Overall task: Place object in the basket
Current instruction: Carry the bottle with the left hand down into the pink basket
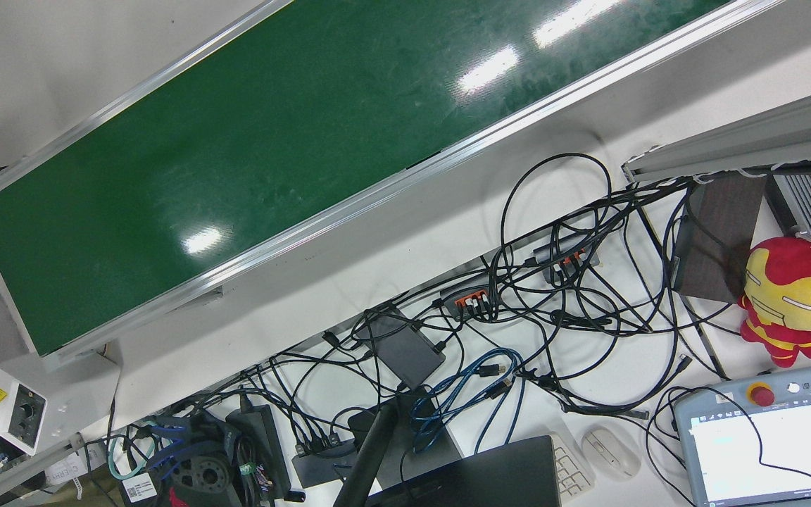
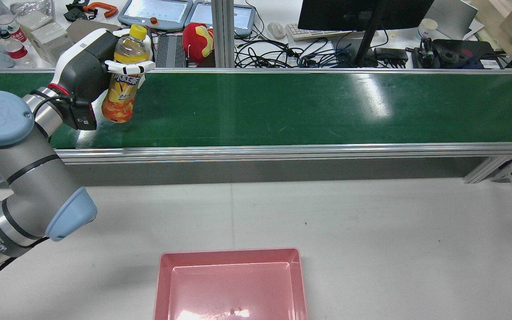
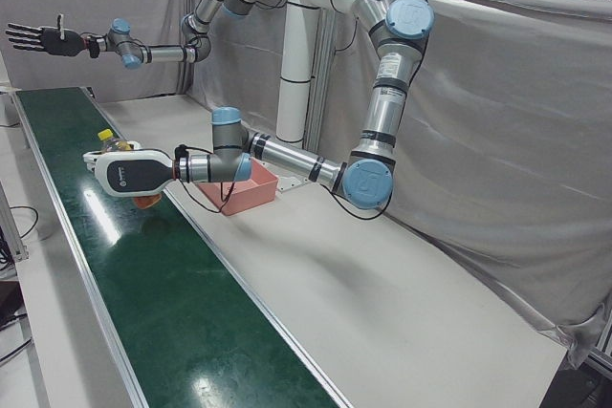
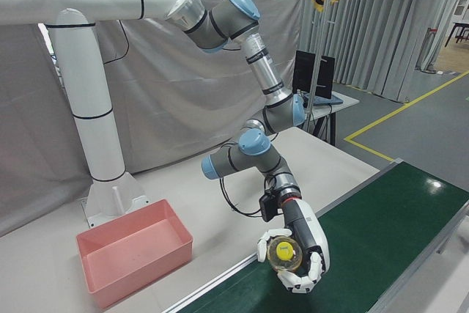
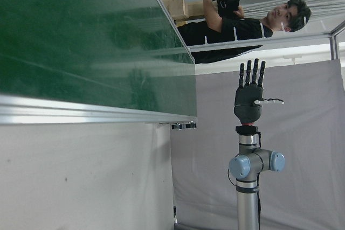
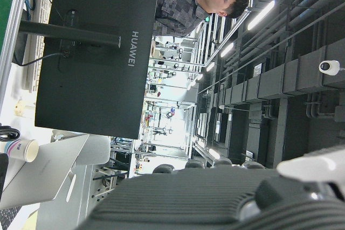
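An orange juice bottle [image 2: 120, 95] with a yellow cap is held upright and a little tilted in my left hand [image 2: 89, 62], just above the left end of the green conveyor belt [image 2: 282, 106]. White fingers [image 2: 129, 67] wrap around its upper body. The same hand [image 4: 297, 251] and bottle [image 4: 282, 252] show in the right-front view, and the hand [image 3: 124, 174] in the left-front view. The pink basket [image 2: 162, 284] stands empty on the white table, nearer the robot than the belt. My right hand [image 3: 43, 38] is black, raised high with fingers spread, holding nothing; it also shows in the left hand view [image 5: 249, 98].
Beyond the belt lies a desk with cables [image 2: 291, 51], a monitor [image 2: 362, 13], teach pendants [image 2: 156, 11] and a red plush toy [image 2: 198, 40]. White table [image 2: 371, 231] lies between the belt and the basket. A person [image 5: 242, 20] stands off the belt's far end.
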Tool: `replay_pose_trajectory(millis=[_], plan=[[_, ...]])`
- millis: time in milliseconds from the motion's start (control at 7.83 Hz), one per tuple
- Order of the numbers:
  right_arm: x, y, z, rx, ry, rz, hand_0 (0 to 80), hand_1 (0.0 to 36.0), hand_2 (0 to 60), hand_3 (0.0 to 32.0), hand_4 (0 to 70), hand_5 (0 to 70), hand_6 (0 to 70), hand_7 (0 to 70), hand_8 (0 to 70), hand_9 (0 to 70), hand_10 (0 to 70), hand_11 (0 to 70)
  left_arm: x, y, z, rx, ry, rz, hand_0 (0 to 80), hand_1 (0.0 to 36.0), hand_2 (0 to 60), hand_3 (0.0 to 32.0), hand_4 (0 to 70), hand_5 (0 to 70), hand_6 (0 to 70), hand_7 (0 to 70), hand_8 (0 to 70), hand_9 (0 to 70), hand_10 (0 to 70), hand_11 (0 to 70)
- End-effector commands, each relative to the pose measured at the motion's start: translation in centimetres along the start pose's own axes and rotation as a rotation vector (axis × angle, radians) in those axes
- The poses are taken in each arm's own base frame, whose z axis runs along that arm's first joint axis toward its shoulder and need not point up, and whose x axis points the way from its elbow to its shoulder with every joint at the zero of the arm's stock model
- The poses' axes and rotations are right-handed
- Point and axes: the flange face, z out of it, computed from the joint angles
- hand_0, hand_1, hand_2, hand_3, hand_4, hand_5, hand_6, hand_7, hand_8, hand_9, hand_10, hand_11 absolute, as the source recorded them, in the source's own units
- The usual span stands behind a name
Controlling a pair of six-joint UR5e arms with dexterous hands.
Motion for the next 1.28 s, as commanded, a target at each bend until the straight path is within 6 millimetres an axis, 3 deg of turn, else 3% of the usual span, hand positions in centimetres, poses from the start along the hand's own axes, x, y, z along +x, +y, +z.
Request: replay_pose_trajectory(millis=[0, 128, 255, 638, 894, 1021, 1149], plan=[[0.0, -0.1, -0.1, 0.002, 0.000, 0.000, 0.0, 0.0, 0.0, 0.0, 0.0, 0.0, 0.0, 0.0, 0.0, 0.0, 0.0, 0.0, -5.1, 9.1, -4.1, -0.106, -0.125, -0.069, 49.1, 13.4, 51.0, 0.0, 37.8, 70.0, 59.1, 60.9, 70.0, 70.0, 70.0, 70.0], [0.1, -0.1, 0.0, 0.002, 0.001, 0.000, 0.0, 0.0, 0.0, 0.0, 0.0, 0.0, 0.0, 0.0, 0.0, 0.0, 0.0, 0.0, -5.3, 12.3, -6.6, -0.157, -0.180, -0.092, 48.8, 13.0, 50.9, 0.0, 37.4, 70.0, 58.5, 61.0, 70.0, 70.0, 70.0, 70.0], [0.1, -0.1, 0.0, 0.002, 0.001, 0.000, 0.0, 0.0, 0.0, 0.0, 0.0, 0.0, 0.0, 0.0, 0.0, 0.0, 0.0, 0.0, -6.7, 14.6, -8.6, -0.199, -0.250, -0.111, 48.6, 12.7, 50.9, 0.0, 37.3, 70.0, 58.3, 61.1, 70.0, 70.0, 70.0, 70.0], [0.1, -0.1, 0.0, 0.002, 0.001, -0.001, 0.0, 0.0, 0.0, 0.0, 0.0, 0.0, 0.0, 0.0, 0.0, 0.0, 0.0, 0.0, -17.4, 19.5, -13.6, -0.271, -0.459, -0.181, 48.4, 12.7, 51.4, 0.0, 38.1, 70.0, 59.6, 62.4, 70.0, 70.0, 70.0, 70.0], [0.1, -0.1, 0.0, 0.002, 0.001, -0.001, 0.0, 0.0, 0.0, 0.0, 0.0, 0.0, 0.0, 0.0, 0.0, 0.0, 0.0, 0.0, -22.2, 21.4, -16.3, -0.301, -0.534, -0.163, 48.0, 12.2, 49.4, 0.0, 37.0, 70.0, 58.0, 61.3, 70.0, 70.0, 70.0, 70.0], [0.1, -0.1, 0.0, 0.002, 0.001, -0.001, 0.0, 0.0, 0.0, 0.0, 0.0, 0.0, 0.0, 0.0, 0.0, 0.0, 0.0, 0.0, -24.8, 21.3, -17.2, -0.302, -0.568, -0.152, 48.2, 11.8, 44.9, 0.0, 36.0, 70.0, 55.8, 59.0, 67.5, 70.0, 68.1, 70.0], [0.1, -0.1, 0.0, 0.002, 0.001, 0.000, 0.0, 0.0, 0.0, 0.0, 0.0, 0.0, 0.0, 0.0, 0.0, 0.0, 0.0, 0.0, -26.3, 19.1, -17.8, -0.289, -0.583, -0.144, 48.2, 11.7, 41.9, 0.0, 36.5, 70.0, 54.3, 55.7, 63.0, 70.0, 59.7, 70.0]])
